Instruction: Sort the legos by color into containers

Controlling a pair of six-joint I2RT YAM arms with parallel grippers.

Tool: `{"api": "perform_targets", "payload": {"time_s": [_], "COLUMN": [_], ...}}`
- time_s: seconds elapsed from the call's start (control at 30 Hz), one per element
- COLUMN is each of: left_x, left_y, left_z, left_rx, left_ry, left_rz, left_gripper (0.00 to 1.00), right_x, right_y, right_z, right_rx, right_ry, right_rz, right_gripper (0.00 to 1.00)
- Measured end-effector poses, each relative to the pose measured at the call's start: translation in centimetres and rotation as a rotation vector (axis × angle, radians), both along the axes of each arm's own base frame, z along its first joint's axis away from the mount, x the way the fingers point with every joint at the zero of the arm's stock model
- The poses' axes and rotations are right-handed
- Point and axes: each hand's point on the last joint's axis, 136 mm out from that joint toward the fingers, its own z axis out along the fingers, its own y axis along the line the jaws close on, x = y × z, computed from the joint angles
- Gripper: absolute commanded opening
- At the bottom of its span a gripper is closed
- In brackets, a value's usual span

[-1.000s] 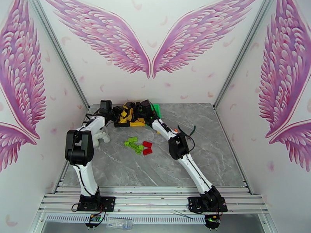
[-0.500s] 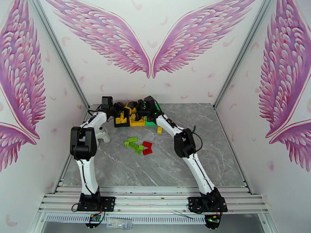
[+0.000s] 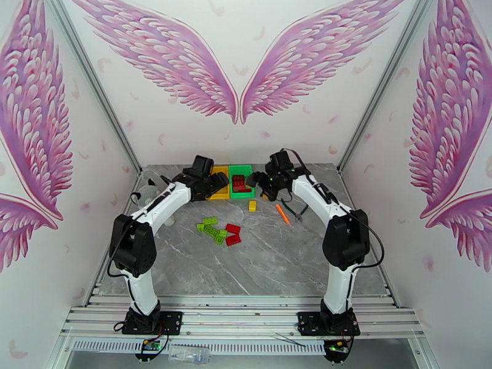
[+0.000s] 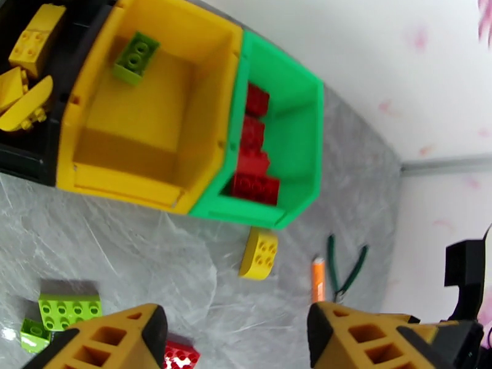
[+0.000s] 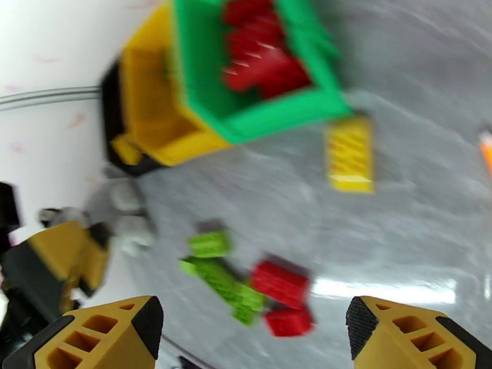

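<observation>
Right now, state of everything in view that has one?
left pincer: open, empty
right pincer: open, empty
black bin: holds yellow bricks
yellow bin: holds one green brick
green bin: holds red bricks
loose yellow brick: on the table, beside the green bin
loose green bricks: on the table, unsorted
loose red bricks: on the table, unsorted
orange stick: lying flat on the table

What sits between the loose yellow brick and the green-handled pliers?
An orange stick lies between yellow brick and pliers, clear in the left wrist view.
</observation>
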Motion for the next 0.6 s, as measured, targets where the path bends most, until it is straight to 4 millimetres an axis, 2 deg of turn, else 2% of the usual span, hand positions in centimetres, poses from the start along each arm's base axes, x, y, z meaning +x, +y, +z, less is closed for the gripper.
{"api": "perform_targets", "payload": {"time_s": [0.1,0.17,0.3,0.37,0.47,0.6], "left_x": [-0.5,-0.4,-0.1,-0.2,-0.2,0.2], "left_y": [-3.5,-5.4,-8.4,-9.1,-9.6,-10.1], "left_z": [-1.3,-2.5,-5.6,-7.2,-9.2,-11.1], "left_rx": [0.118,0.195,0.322,0.367,0.42,0.463], "left_ry": [-0.003,-0.003,0.006,0.024,0.048,0.062], "left_rz": [-0.083,-0.127,-0.194,-0.216,-0.236,-0.255], "left_gripper": [0.68,0.68,0.66,0.66,0.65,0.63], "right_x": [-3.6,-5.6,-8.3,-9.2,-10.6,-12.5], "right_y": [-2.7,-3.6,-4.6,-5.0,-5.5,-6.1], "right_z": [-2.7,-3.0,-1.0,0.2,1.3,1.8], "right_rx": [-0.087,-0.117,-0.127,-0.126,-0.126,-0.13], "right_ry": [0.097,0.124,0.091,0.065,0.044,0.052], "right_rz": [-0.014,-0.012,-0.005,-0.006,-0.007,-0.007], "right_gripper": [0.86,0.86,0.87,0.87,0.87,0.88]}}
